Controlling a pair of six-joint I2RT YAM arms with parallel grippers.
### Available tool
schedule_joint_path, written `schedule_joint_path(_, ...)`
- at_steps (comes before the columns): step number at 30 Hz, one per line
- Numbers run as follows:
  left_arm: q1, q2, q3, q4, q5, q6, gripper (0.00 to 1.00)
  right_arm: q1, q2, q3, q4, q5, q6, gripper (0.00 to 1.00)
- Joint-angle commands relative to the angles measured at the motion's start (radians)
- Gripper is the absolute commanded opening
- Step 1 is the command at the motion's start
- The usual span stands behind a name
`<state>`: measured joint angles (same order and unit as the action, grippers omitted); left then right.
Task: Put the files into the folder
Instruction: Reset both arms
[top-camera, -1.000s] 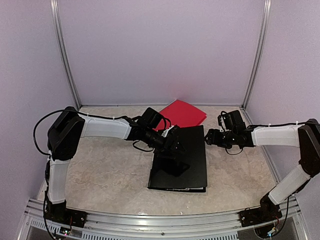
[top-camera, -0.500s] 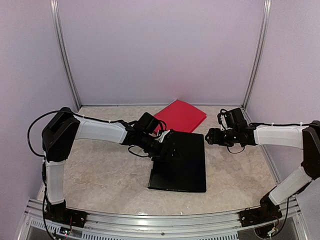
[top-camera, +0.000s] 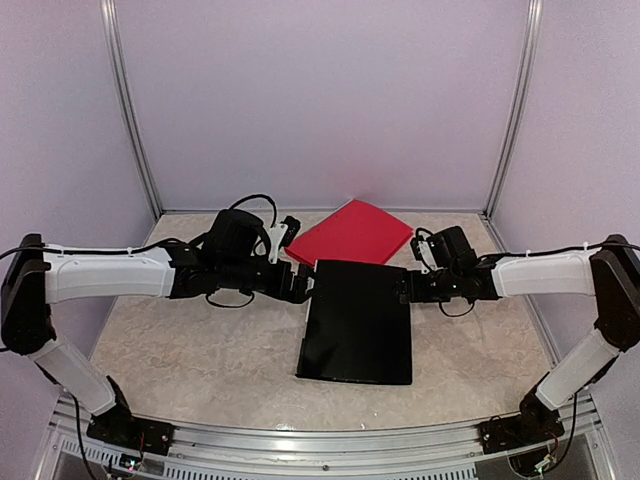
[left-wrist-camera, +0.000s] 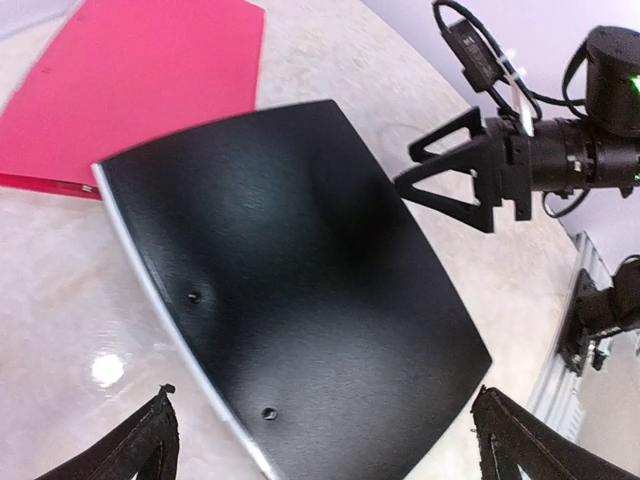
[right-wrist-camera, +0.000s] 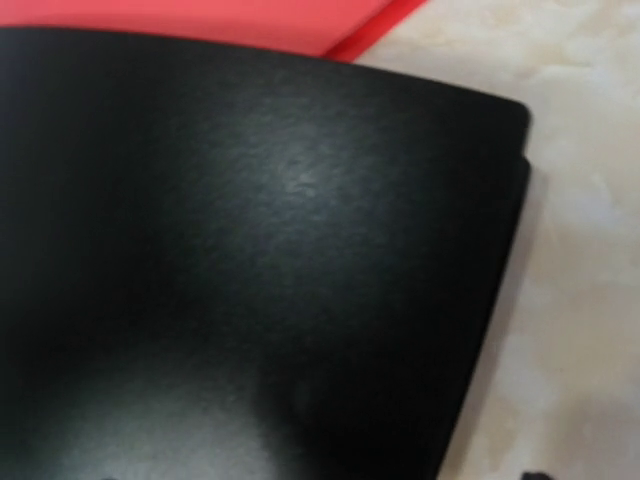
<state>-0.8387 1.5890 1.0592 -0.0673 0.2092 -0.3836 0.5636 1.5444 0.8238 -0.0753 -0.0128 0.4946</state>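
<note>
A black folder (top-camera: 358, 322) lies shut and flat in the middle of the table. It also fills much of the left wrist view (left-wrist-camera: 300, 290) and the right wrist view (right-wrist-camera: 250, 260). The files are hidden; only a thin pale strip (left-wrist-camera: 135, 250) shows along the folder's left edge. My left gripper (top-camera: 300, 287) hovers at the folder's far left corner, open, with nothing between its fingertips (left-wrist-camera: 322, 396). My right gripper (top-camera: 403, 288) sits at the folder's far right edge. Its two fingers (left-wrist-camera: 445, 195) stand apart with the folder's edge showing between them.
A red folder (top-camera: 352, 231) lies flat behind the black one, its near corner tucked under the black folder's far edge (left-wrist-camera: 130, 80). Lilac walls and metal posts close in the back and sides. A metal rail runs along the near edge (top-camera: 320, 440).
My left gripper has pulled back to the left, from over the black folder to its far left corner. The right gripper has moved left up to the folder's edge.
</note>
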Motion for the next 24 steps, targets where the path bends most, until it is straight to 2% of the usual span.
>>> schedule_joint_path(1, -0.005, -0.099, -0.067, 0.056, -0.311, 0.098, 0.99, 0.026, -0.08, 0.022, 0.01, 0.078, -0.08, 0.87)
schedule_joint_path(7, -0.001, -0.185, -0.098, 0.055, -0.619, 0.21, 0.99, 0.03, -0.213, -0.018, 0.059, 0.205, -0.168, 0.92)
schedule_joint_path(9, 0.013, -0.222, -0.128, 0.095, -0.672, 0.235, 0.99, 0.03, -0.263, -0.047, 0.1, 0.242, -0.21, 0.93)
schedule_joint_path(12, 0.072, -0.292, -0.191, 0.139, -0.653, 0.221, 0.99, 0.03, -0.329, -0.088, 0.165, 0.307, -0.271, 0.95)
schedule_joint_path(18, 0.285, -0.473, -0.365, 0.245, -0.424, 0.121, 0.99, 0.03, -0.424, -0.167, 0.258, 0.413, -0.359, 0.98)
schedule_joint_path(21, 0.344, -0.561, -0.444, 0.304, -0.404, 0.138, 0.99, 0.03, -0.49, -0.229, 0.327, 0.41, -0.4, 0.99)
schedule_joint_path(24, 0.352, -0.618, -0.483, 0.323, -0.423, 0.203, 0.99, 0.03, -0.59, -0.309, 0.398, 0.401, -0.436, 0.99)
